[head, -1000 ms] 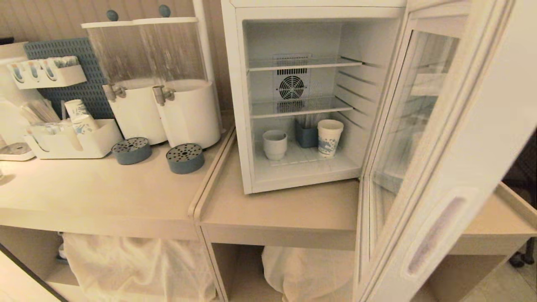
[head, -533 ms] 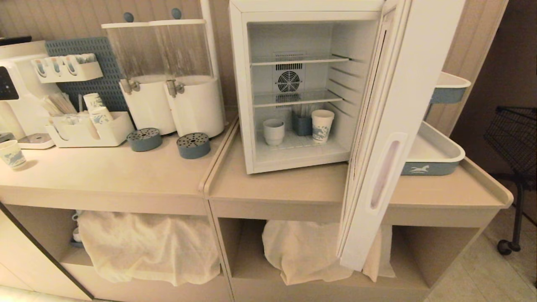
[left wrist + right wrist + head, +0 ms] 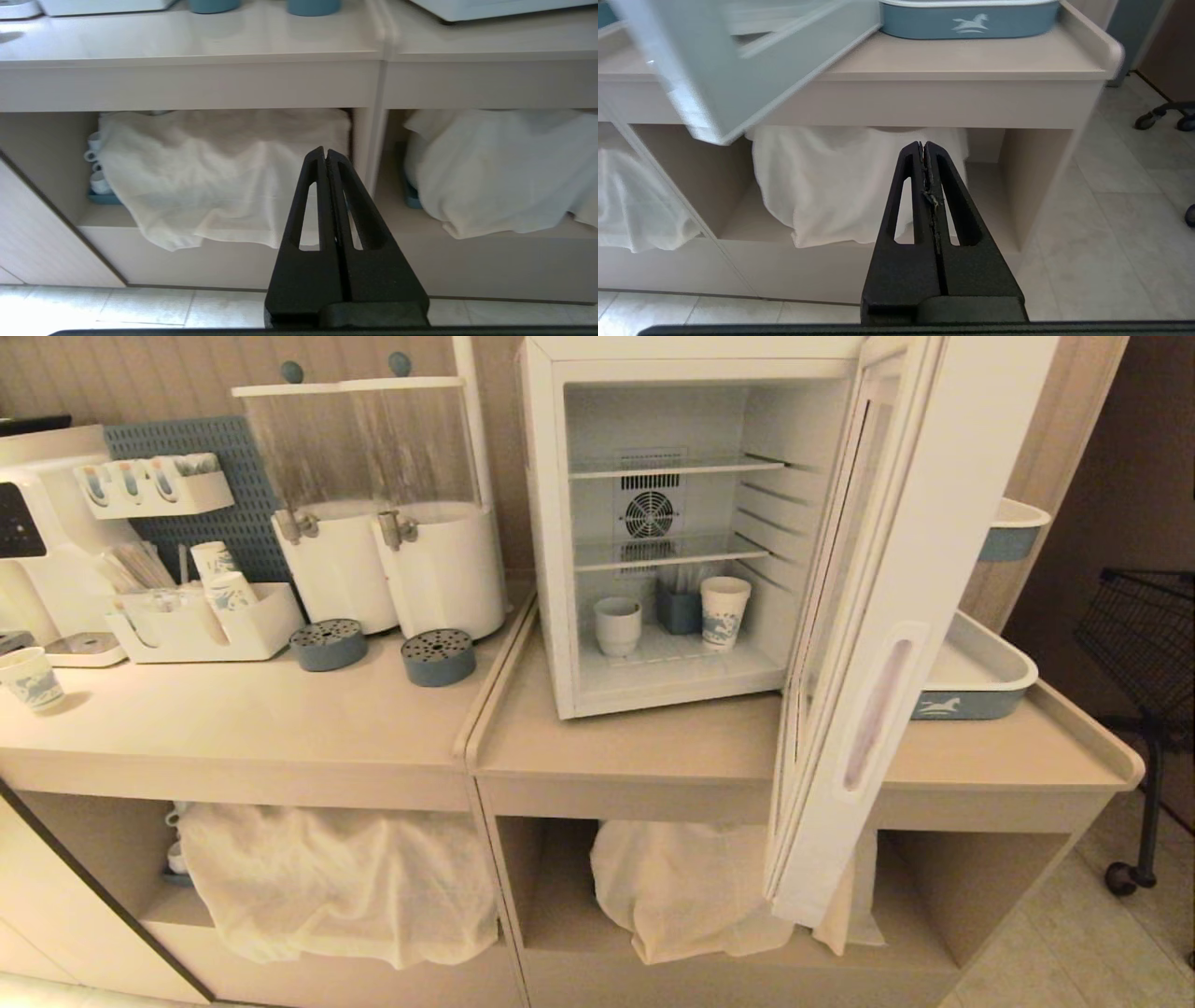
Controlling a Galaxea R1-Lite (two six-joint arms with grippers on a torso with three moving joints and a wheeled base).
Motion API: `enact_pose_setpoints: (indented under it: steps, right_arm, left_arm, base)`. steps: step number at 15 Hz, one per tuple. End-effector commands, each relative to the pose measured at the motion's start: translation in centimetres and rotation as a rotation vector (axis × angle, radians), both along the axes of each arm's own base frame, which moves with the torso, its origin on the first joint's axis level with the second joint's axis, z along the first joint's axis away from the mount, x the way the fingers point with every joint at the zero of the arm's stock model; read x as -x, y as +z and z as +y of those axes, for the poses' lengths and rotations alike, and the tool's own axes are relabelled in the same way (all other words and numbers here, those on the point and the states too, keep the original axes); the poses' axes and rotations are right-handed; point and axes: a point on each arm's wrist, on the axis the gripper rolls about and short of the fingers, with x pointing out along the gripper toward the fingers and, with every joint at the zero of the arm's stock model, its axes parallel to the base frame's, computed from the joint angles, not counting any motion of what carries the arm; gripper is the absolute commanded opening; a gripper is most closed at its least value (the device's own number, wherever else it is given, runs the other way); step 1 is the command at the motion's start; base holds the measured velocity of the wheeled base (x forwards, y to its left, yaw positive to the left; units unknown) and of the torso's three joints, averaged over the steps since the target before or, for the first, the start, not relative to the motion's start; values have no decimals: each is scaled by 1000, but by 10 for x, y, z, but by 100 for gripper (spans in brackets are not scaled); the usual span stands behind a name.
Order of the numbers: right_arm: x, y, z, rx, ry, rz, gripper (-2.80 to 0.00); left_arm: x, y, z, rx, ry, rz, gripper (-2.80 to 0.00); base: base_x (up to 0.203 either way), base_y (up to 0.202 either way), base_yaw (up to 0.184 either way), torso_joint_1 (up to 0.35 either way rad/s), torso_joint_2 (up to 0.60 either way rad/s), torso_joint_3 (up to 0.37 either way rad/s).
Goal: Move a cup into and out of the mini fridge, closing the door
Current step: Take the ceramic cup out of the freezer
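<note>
Now, left to right. Drink dispensers [image 3: 383, 513] on left surface [image 3: 233, 728]. Mini fridge [image 3: 546, 523] on next surface, door [image 3: 887, 616] swung wide open. Cup [image 3: 618, 625] on fridge floor, left of blue holder [image 3: 679, 610] and paper cup [image 3: 724, 610]. Ceramic likely: stiff, smooth, fragile, moderate weight; take by rim or body, not thin handle. Left gripper [image 3: 325, 154] and right gripper [image 3: 923, 147] low before cabinet, fingers pressed together, empty.
</note>
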Motion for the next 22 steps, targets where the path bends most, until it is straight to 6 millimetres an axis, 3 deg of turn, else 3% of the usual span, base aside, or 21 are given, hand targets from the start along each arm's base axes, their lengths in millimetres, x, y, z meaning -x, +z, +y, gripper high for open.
enact_pose_setpoints:
  steps: [1, 22]
  right_arm:
    - [0, 0, 0, -1, 1, 0, -280]
    - [0, 0, 0, -2, 0, -2, -280]
  left_arm:
    - [0, 0, 0, 0, 1, 0, -280]
    - [0, 0, 0, 1, 3, 0, -280]
  base:
    - [0, 191, -1, 2, 7, 6]
    - [0, 192, 0, 2, 3, 3]
